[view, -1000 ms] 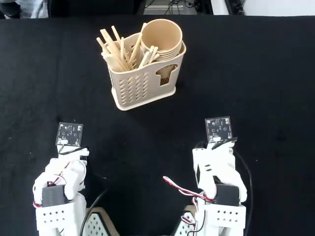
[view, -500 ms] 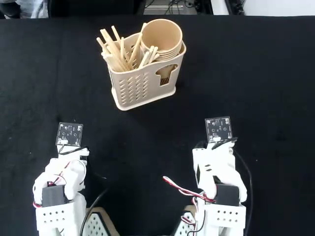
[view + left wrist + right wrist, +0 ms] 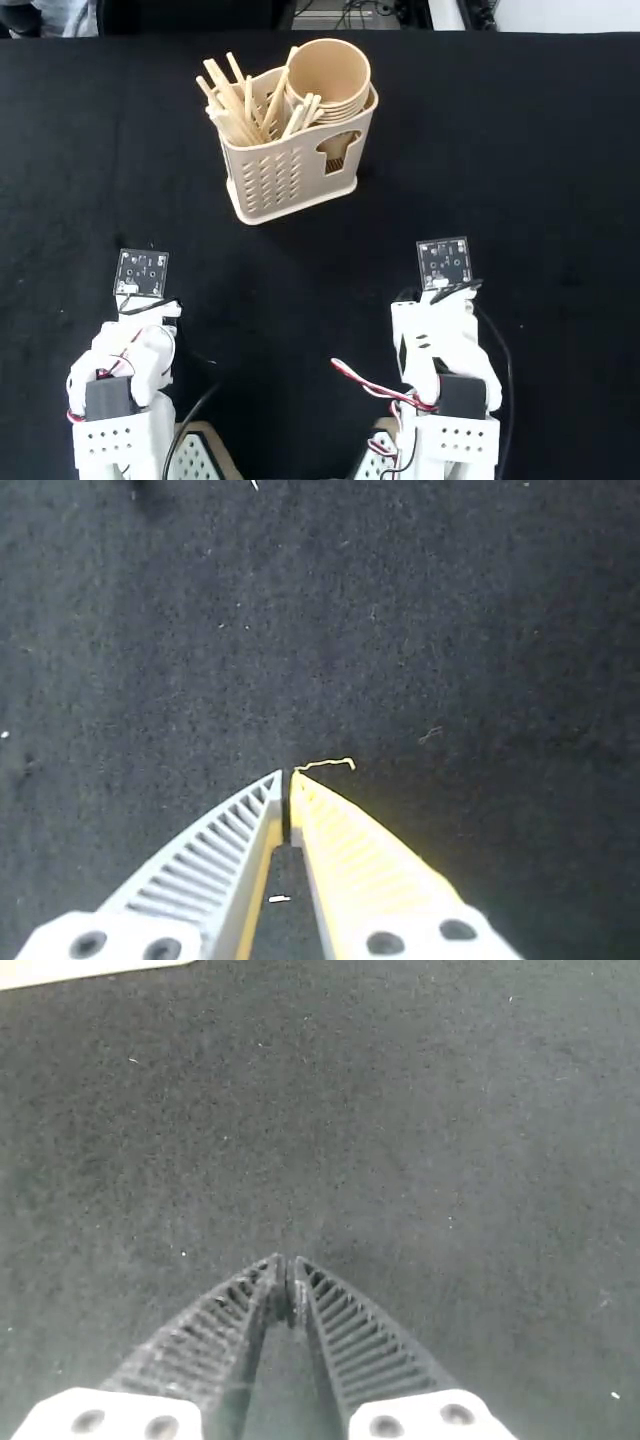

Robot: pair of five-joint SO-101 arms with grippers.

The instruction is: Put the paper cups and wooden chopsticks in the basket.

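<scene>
So the basket [image 3: 290,165] sits toward the far side of the black-covered counter [image 3: 540,150], a bit left of centre. It's a beige plastic caddy with slotted walls and a utensil cutout on the front. The paper cups [image 3: 328,70] are nested in one stack in its right-hand compartment. The wooden chopsticks [image 3: 238,100] stand bunched in the left compartment, fanning out above the rim, and a few lean against the cup stack. No cups or chopsticks are lying loose on the cloth around it.

Both arms are folded up at the near edge, well apart from the basket, with open black cloth between them and it. The left arm [image 3: 130,350] and right arm [image 3: 445,340] each have a little square circuit board sticking out in front.

The left gripper [image 3: 288,780] is closed right down, with its white and yellow fingertips meeting and nothing between them. There's just a thin pale curly strand [image 3: 325,766] at the tip. It hangs over bare cloth, though I can't tell if it touches.

Same deal for the right gripper [image 3: 287,1265]. Its dark ribbed fingers are pinched together at the tips, holding nothing, over plain cloth.
</scene>
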